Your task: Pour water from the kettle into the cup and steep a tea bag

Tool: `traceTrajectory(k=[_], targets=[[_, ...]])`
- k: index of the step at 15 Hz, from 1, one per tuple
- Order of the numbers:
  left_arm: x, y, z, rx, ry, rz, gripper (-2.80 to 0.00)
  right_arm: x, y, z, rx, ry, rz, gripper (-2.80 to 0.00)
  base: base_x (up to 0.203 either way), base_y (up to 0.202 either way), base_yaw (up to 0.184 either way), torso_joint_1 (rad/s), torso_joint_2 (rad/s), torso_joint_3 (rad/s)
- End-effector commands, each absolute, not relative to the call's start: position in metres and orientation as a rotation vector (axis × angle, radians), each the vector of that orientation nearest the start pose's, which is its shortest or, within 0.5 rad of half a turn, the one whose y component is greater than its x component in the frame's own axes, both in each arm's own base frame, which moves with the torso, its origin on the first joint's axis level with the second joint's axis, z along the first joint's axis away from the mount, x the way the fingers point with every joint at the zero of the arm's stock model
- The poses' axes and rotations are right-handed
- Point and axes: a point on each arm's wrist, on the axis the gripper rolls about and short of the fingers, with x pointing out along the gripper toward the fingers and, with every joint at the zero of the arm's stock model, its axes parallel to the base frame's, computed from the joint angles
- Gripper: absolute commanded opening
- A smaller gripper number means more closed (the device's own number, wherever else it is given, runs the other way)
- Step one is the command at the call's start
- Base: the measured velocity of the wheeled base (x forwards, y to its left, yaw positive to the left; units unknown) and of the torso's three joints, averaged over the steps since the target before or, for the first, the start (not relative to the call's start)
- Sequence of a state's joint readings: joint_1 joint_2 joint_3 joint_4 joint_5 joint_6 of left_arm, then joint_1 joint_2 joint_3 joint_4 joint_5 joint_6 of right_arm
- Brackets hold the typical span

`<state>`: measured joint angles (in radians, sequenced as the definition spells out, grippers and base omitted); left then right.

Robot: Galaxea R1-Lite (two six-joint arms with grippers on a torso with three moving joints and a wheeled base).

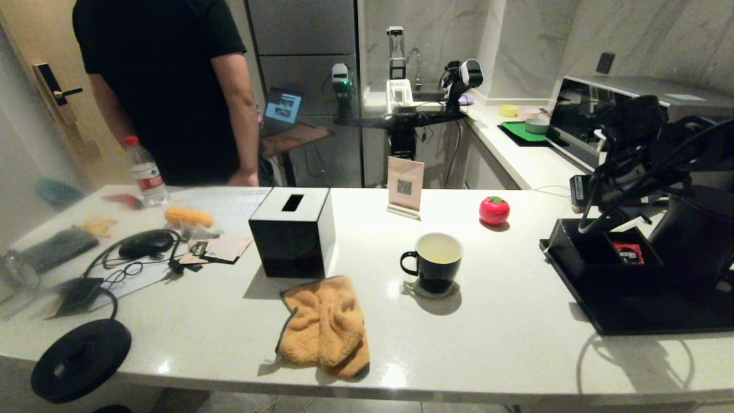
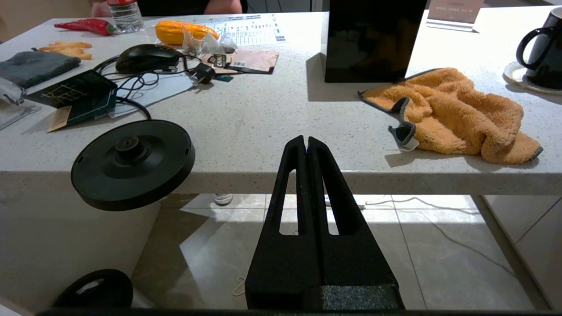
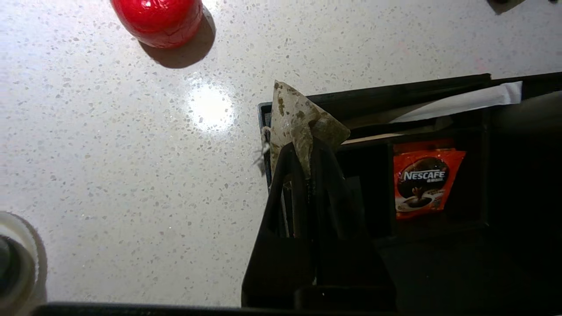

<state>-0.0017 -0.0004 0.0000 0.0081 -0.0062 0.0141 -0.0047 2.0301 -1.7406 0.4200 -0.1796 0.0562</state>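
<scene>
The black cup (image 1: 436,261) stands on a coaster mid-counter, holding pale yellowish water (image 1: 438,248). At the far right the black kettle (image 1: 697,229) sits on a black tray (image 1: 608,312). My right gripper (image 3: 303,147) hangs over the tray's far-left corner, shut on the grey-beige tea bag (image 3: 298,112), whose pouch sticks out past the fingertips; a bit of string shows beside it. My left gripper (image 2: 307,139) is shut and empty, parked low in front of the counter's front edge. From there the cup (image 2: 542,48) shows far off to one side.
A black tissue box (image 1: 292,229) and an orange towel (image 1: 327,327) lie left of the cup. A red tomato-shaped thing (image 1: 494,210) and a card stand (image 1: 405,186) sit behind it. The kettle's base disc (image 1: 80,358) overhangs the front left edge. A red sachet (image 3: 423,180) lies in the tray. A person (image 1: 166,86) stands behind.
</scene>
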Motion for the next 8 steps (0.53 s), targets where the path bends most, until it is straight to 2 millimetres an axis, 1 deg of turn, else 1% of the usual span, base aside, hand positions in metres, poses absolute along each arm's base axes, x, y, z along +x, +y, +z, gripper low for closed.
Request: traceTrajectory(k=[1, 4, 8], targets=[[-0.023, 0.000, 0.075, 0.014, 0.008, -0.008, -2.80, 0.388, -0.003, 0.240, -0.007, 0.669, -0.189, -2.80, 0.000, 0.000, 0.000, 0.000, 0.00, 0.000], [-0.023, 0.000, 0.075, 0.014, 0.009, -0.008, -2.80, 0.376, 0.003, 0.255, -0.007, 0.623, -0.173, -2.80, 0.000, 0.000, 0.000, 0.000, 0.00, 0.000], [-0.023, 0.000, 0.075, 0.014, 0.009, -0.008, -2.80, 0.359, 0.010, 0.267, -0.011, 0.549, -0.148, -2.80, 0.000, 0.000, 0.000, 0.000, 0.00, 0.000]])
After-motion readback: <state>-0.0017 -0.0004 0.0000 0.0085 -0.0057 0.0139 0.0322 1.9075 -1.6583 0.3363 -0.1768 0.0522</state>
